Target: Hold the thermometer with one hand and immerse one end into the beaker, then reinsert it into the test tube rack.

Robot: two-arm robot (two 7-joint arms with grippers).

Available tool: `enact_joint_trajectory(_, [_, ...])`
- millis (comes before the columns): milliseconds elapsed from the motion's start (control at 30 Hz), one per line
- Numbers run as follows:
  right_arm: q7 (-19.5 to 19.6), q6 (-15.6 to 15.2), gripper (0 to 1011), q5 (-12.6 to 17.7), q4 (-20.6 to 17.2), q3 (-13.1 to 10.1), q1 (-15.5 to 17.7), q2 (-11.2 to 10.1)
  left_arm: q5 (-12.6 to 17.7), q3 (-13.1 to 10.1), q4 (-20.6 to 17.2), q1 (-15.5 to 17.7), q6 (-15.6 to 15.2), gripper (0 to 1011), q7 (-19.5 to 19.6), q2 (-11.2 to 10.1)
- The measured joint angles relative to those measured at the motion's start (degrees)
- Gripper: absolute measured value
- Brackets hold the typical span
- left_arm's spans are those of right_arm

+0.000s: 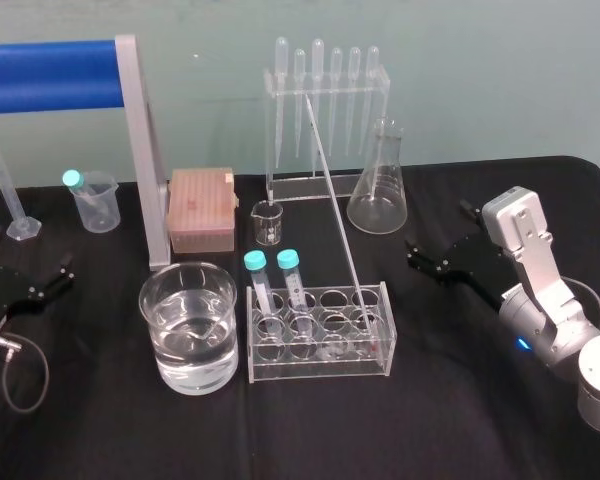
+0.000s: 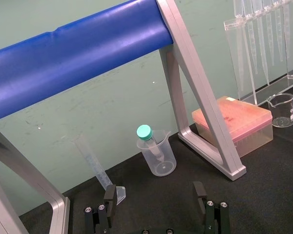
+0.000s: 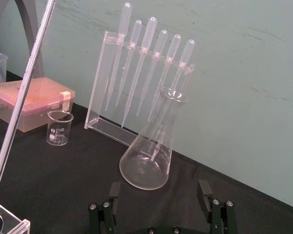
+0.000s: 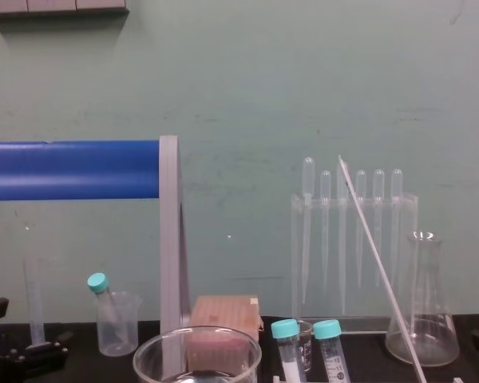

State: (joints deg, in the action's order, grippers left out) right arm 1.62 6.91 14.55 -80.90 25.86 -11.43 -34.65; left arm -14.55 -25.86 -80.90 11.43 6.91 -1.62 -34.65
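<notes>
Leaning in the rack (image 1: 320, 368), the thermometer (image 1: 332, 195) tilts toward the pipettes (image 1: 318, 90) — its foot is lost among the clear rear holes. The beaker (image 1: 165, 345) stands just left. Right gripper (image 3: 159, 192) and left gripper (image 2: 154, 192) lie flanking them — fingers spread, both empty.

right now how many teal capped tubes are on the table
3. Two tubes stand side by side at the left end of the test tube rack, next to the large beaker. The third tube leans in the small plastic beaker at the back left. None seems hidden.
</notes>
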Motion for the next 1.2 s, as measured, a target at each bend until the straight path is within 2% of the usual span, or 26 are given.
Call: enact_joint_trajectory(1200, [0.00,0.00,1004,0.00,0.00,0.00,0.00,0.00,0.00,0.00,0.00,0.00,0.00,1008,0.00,0.01])
